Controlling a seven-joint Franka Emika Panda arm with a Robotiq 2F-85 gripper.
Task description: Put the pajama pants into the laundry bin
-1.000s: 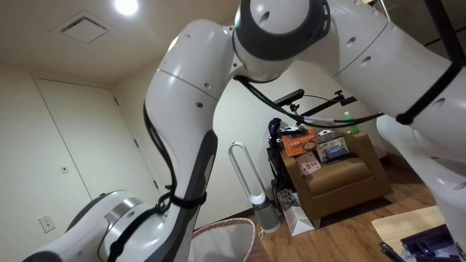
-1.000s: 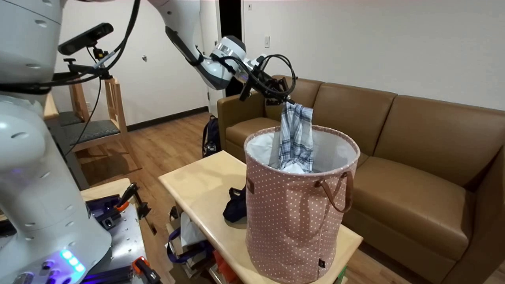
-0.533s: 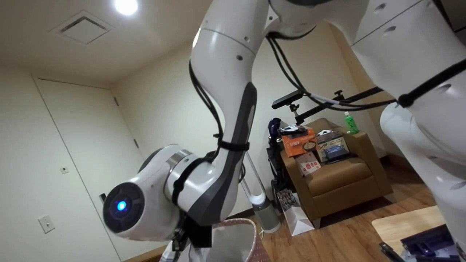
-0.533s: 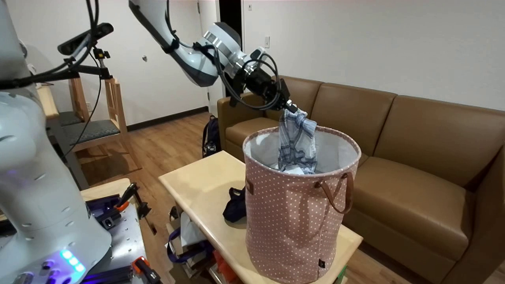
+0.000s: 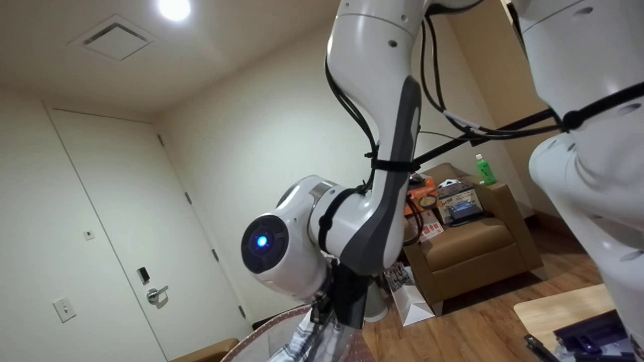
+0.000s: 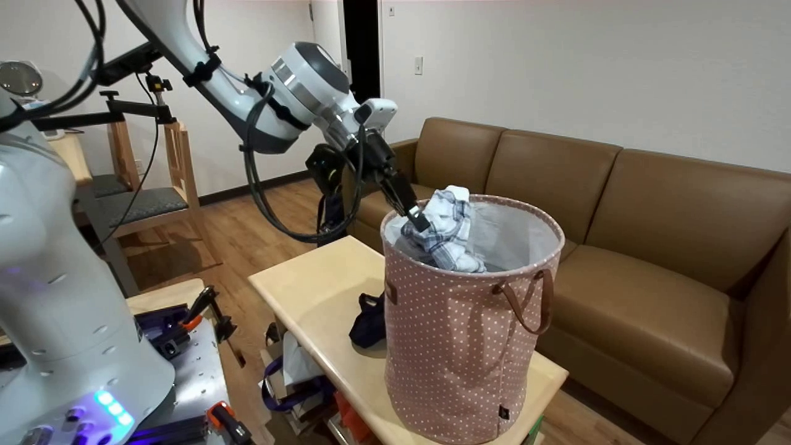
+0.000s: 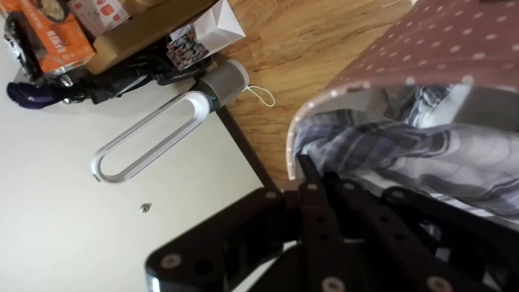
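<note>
The jaws, near the middle of the frame in an exterior view, look closed on a fold of the pajama pants, their tips over the left side of the laundry bin. Rightward from that pinch the checked cloth humps up in front of the far rim, then slumps inside; how deep it goes I can't see. I'd judge it light, soft and limp, nothing to break, but apt to cling at release or flop over the edge. A thick bunched fold like this seems a surer hold than a single layer. Farther right come the bin's brown handle, a corner of the bench and the tan sofa.
</note>
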